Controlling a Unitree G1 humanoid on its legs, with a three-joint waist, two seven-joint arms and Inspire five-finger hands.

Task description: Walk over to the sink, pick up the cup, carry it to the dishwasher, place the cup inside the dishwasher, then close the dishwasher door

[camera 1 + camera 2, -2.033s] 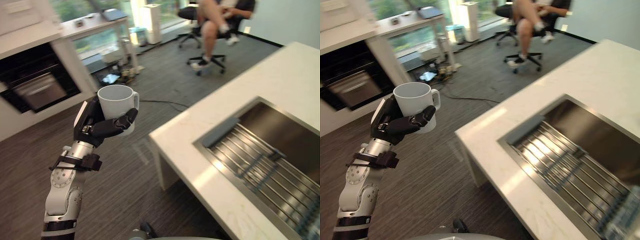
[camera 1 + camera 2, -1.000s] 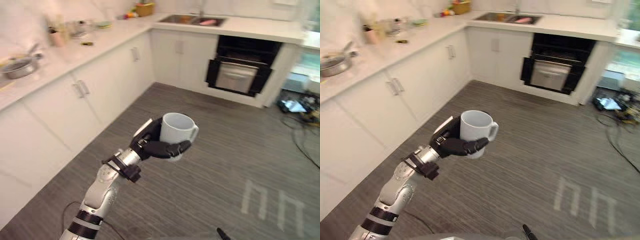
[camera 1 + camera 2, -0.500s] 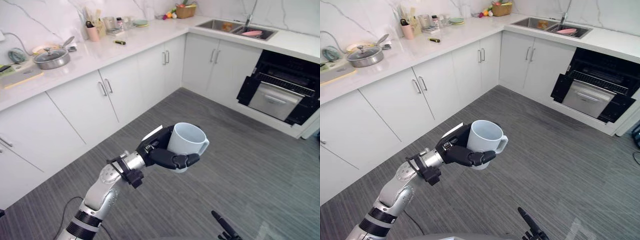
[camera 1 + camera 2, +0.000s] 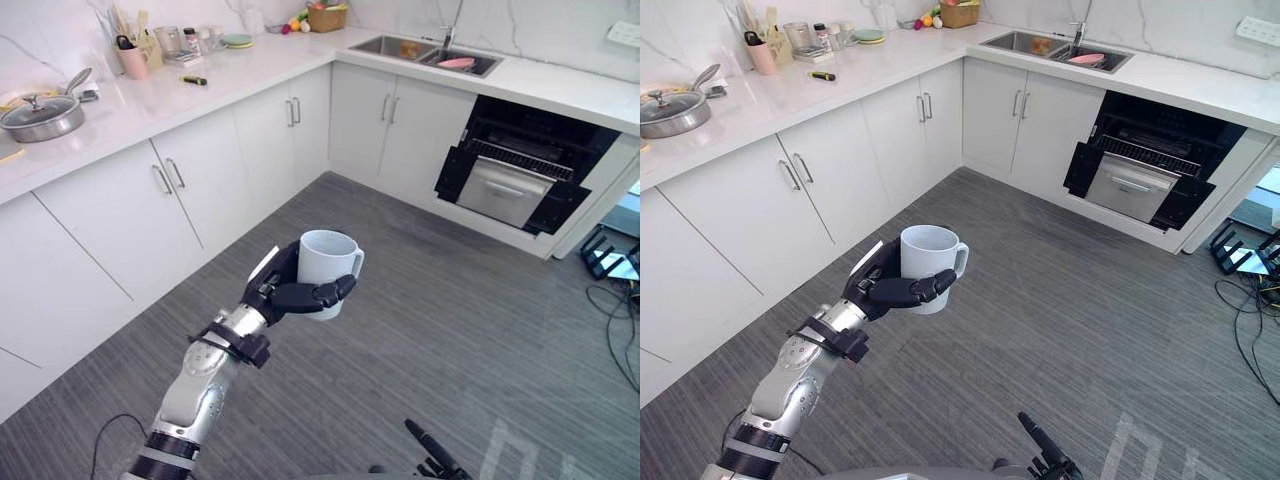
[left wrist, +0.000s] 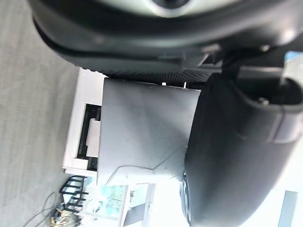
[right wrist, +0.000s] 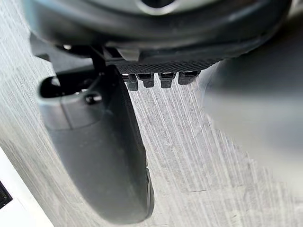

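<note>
Left hand [image 4: 285, 293] is up in front of the robot, fingers and thumb curled round the white cup [image 4: 325, 265] from its near side, a full wrap and no mere pinch; the cup stands upright in that grasp, mouth to the ceiling, long axis vertical, handle poking out on the side away from the palm, towards the dishwasher [image 4: 520, 175]; and there is the target, well apart from the cup, ahead and off to the robot's right, its dark cavity showing under the counter with the steel-fronted door dropped open; bare grey floor [image 4: 450, 330] lies between cup and dishwasher, nothing in the way as far as I can see; the sink [image 4: 415, 50] sits in the counter just above the dishwasher and to its left; right hand [image 6: 109, 156] hangs low over the floor, idle, and it is open; my call: this is the carry leg, and the left hand is the nearer one, already loaded.
</note>
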